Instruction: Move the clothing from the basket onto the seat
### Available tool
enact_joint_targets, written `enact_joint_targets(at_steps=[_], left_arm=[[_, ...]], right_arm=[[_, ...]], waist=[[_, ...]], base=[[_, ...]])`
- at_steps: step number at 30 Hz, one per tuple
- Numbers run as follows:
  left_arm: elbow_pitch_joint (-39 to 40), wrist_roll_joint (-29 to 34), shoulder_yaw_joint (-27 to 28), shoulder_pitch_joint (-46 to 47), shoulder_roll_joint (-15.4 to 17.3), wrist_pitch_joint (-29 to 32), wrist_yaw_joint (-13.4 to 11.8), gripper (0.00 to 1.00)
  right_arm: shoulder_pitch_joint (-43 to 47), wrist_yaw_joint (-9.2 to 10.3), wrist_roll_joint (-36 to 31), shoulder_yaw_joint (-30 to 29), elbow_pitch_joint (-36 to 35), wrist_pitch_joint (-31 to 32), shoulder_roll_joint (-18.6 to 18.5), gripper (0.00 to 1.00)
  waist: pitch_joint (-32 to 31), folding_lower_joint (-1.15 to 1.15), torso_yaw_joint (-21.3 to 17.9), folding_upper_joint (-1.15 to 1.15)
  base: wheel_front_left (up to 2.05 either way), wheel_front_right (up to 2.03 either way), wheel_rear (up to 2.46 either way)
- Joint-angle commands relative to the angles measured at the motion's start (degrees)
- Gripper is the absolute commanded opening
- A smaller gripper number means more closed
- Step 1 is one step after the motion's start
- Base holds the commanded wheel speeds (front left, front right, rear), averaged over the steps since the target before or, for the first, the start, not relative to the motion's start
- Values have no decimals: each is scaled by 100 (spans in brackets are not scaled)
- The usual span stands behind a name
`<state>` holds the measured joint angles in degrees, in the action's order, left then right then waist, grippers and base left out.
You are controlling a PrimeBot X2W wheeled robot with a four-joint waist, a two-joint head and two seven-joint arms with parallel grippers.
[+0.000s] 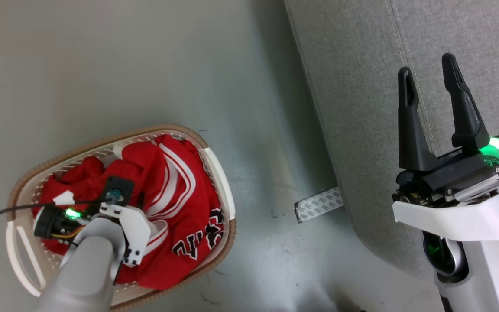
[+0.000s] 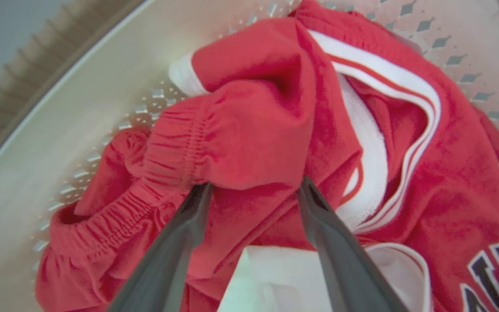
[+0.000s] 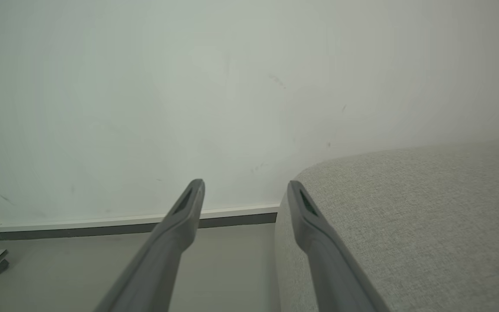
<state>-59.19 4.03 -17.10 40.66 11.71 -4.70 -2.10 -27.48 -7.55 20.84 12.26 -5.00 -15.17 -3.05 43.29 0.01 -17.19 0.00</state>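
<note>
Left end effector (image 2: 254, 184) wide, pressed into clothing (image 2: 267, 130) inside basket (image 1: 102, 141), right end effector (image 1: 427, 65) wide above seat (image 1: 362, 86), patterned strip (image 1: 319, 204) between

Quantities: one basket (image 1: 102, 141), one seat (image 1: 362, 108), one left gripper (image 2: 254, 190), one right gripper (image 1: 426, 63), at least two red garments (image 1: 176, 173), one patterned strip (image 1: 319, 203).

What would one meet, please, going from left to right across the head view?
basket holding the clothing → patterned strip on the floor → left edge of the seat → right gripper, open
</note>
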Motion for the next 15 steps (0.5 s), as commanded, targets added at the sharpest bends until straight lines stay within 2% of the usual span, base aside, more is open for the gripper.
enact_joint_targets(at_steps=[1, 2, 3, 9, 15], left_arm=[[-74, 65, -11, 100, 56, -48, -27, 24], [-74, 65, -11, 100, 56, -48, -27, 24], [-115, 63, -24, 121, 51, -71, -37, 0], [-324, -79, -57, 146, -134, -444, -41, 0], [-373, -387, 21, -34, -448, -892, 94, 0]], right_arm=[[-80, 12, 63, -13, -28, 2, 16, 100], [-80, 12, 63, -13, -28, 2, 16, 100], [-65, 12, 87, -21, -25, 3, 17, 100], [166, 12, 51, -127, 96, 2, 16, 100], [441, 12, -172, -282, 226, 2, 11, 100]], waist=[[52, -1, -57, 0], [52, -1, -57, 0], [48, -1, -60, 0], [-263, -1, 91, 0], [-909, -1, 376, 0]], base=[[0, 0, 0], [0, 0, 0], [0, 0, 0], [0, 0, 0], [0, 0, 0]])
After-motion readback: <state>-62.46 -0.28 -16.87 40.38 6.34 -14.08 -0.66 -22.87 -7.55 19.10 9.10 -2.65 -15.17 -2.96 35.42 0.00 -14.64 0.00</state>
